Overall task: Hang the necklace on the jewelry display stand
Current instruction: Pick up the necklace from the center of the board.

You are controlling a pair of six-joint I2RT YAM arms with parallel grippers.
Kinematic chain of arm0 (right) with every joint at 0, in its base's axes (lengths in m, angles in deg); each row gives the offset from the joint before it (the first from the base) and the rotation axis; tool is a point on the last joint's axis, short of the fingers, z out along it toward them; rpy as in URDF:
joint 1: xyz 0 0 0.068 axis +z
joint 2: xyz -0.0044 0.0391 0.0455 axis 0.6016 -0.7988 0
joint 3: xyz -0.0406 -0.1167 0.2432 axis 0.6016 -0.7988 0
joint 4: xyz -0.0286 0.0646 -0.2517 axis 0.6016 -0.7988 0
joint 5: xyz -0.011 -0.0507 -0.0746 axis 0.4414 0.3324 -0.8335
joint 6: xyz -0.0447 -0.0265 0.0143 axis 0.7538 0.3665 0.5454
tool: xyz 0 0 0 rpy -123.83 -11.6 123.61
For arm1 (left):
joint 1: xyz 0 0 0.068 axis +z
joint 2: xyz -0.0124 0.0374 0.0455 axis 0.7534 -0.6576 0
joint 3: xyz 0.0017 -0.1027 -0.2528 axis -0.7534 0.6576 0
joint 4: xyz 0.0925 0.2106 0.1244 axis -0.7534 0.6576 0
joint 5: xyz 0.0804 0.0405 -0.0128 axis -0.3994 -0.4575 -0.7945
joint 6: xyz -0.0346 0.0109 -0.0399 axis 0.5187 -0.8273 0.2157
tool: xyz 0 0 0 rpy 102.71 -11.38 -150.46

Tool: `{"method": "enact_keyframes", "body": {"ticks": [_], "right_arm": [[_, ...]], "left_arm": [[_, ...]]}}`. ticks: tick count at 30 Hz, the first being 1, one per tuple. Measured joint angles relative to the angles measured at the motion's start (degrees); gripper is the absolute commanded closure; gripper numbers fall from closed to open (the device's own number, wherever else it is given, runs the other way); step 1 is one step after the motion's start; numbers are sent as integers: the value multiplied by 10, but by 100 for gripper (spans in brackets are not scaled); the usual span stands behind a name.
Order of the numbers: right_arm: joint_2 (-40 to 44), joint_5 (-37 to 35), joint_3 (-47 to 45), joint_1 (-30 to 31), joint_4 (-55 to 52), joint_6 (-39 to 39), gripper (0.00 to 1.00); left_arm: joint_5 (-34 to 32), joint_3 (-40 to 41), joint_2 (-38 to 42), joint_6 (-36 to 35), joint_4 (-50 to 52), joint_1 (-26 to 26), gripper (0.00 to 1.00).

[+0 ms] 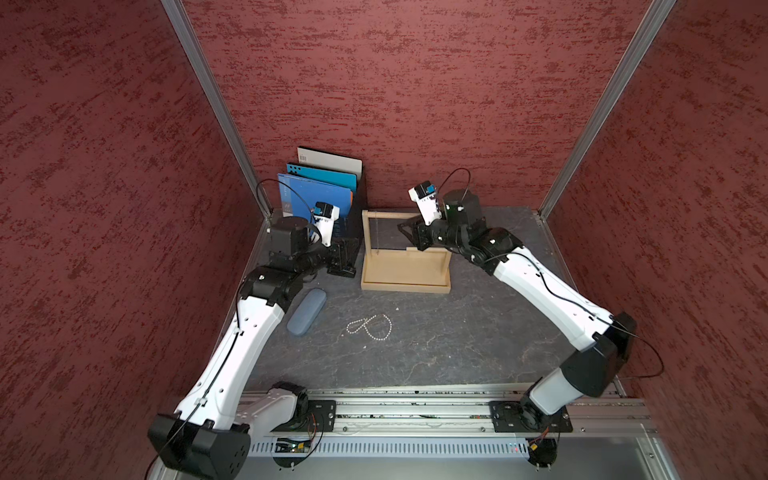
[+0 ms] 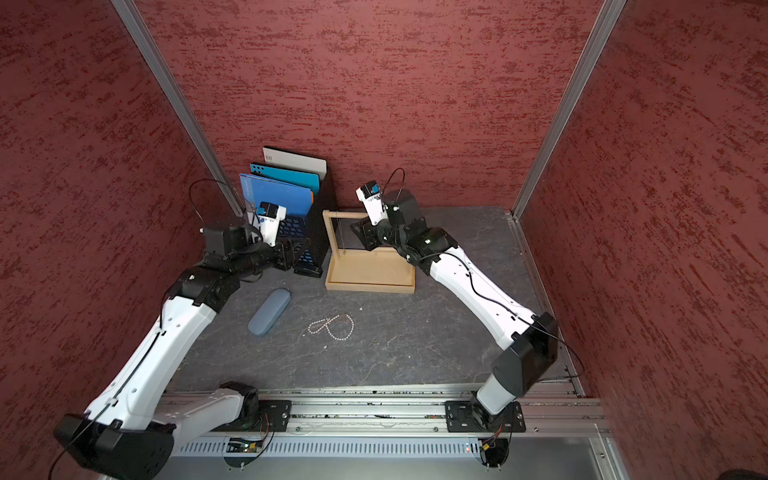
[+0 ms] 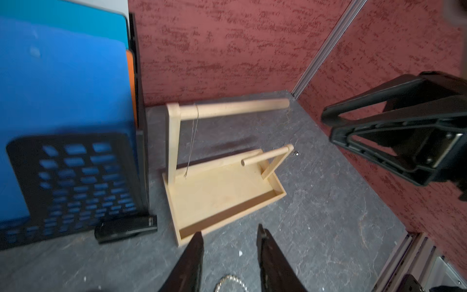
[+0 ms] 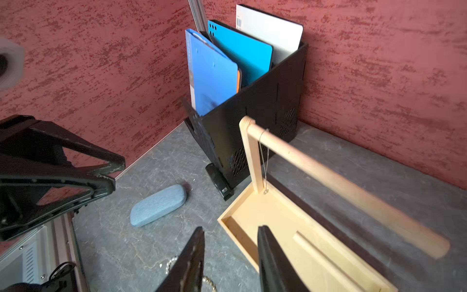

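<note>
My left gripper (image 3: 230, 231) and right gripper (image 4: 231, 228) are hanging half-open and empty, so I am targeting one strand of the white beaded necklace (image 1: 366, 322) lying mid-frame in both top views, below the pale wooden jewelry display stand (image 1: 405, 270).

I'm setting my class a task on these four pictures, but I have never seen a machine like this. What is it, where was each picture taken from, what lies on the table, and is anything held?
It is a robot: a left arm and a right arm mounted on a rail. Two pictures look down from one camera head overhead. The other two come from cameras on the wrists. On the grey table stand a wooden jewelry display stand, with a thin chain on its long arm, and a black file rack with a stapler at its foot. A blue glasses case and a bead necklace lie flat. The left arm's fingers and the right arm's fingers stand apart, holding nothing.
</note>
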Motion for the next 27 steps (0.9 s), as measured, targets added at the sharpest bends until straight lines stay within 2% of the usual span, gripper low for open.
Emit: {"method": "enact_keyframes", "body": {"ticks": [5,11,15,20,27], "right_arm": [[104,-38,-155,29,-9,-53,63],[148,-80,-239,74,-33,-114,63],[140,-100,-256,104,-40,-148,63],[87,-108,-255,145,-39,-167,62],[15,-109,-255,184,-38,-187,62]], "left_arm": [[0,104,63,5,59,-19,62],[-16,164,48,15,95,-92,60],[-28,173,2,24,95,-142,58],[-43,183,-74,41,87,-193,56],[-89,218,-146,89,62,-191,57]]}}
